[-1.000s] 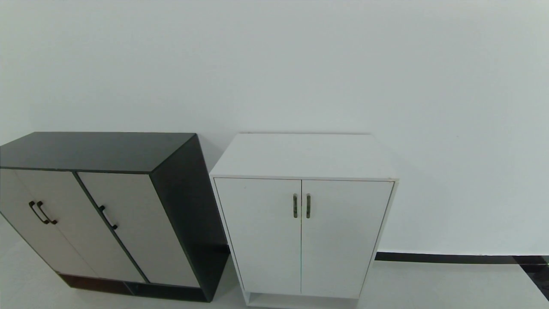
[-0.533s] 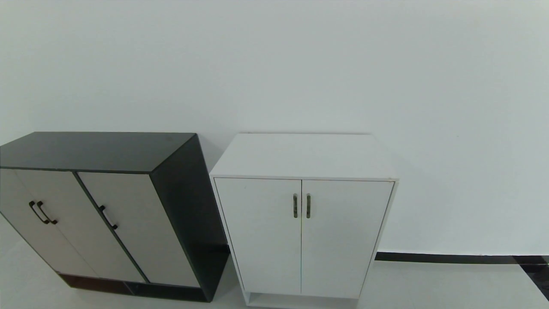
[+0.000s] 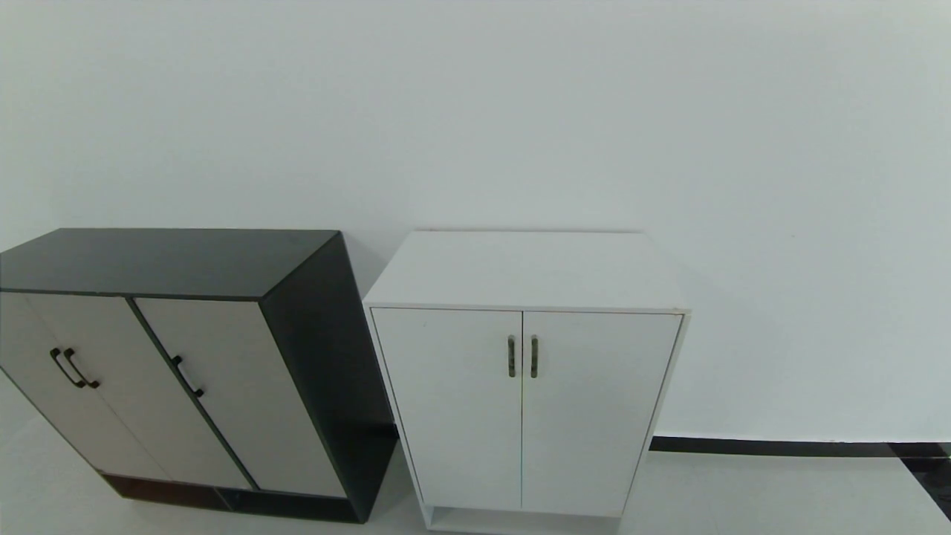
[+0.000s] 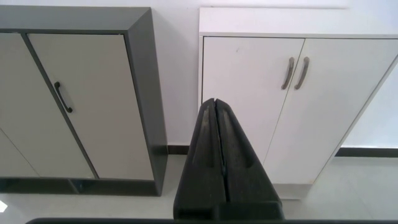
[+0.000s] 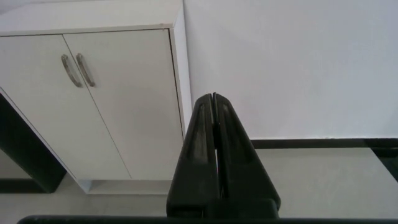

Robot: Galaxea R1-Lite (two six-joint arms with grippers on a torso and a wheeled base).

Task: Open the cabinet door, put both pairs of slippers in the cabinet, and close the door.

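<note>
A white two-door cabinet [image 3: 524, 401] stands against the wall with both doors closed; two slim metal handles [image 3: 522, 356] meet at the centre seam. The left wrist view has the cabinet [image 4: 292, 99] some way ahead of my left gripper [image 4: 215, 102], whose black fingers are pressed together on nothing. My right gripper [image 5: 213, 98] is likewise shut and empty, held well short of the cabinet [image 5: 106, 99] and off toward its right-hand side.
A dark cabinet [image 3: 186, 357] with grey doors and black handles stands just left of the white one. A black baseboard strip [image 3: 780, 448] runs along the wall on the right above light floor [image 3: 743, 498].
</note>
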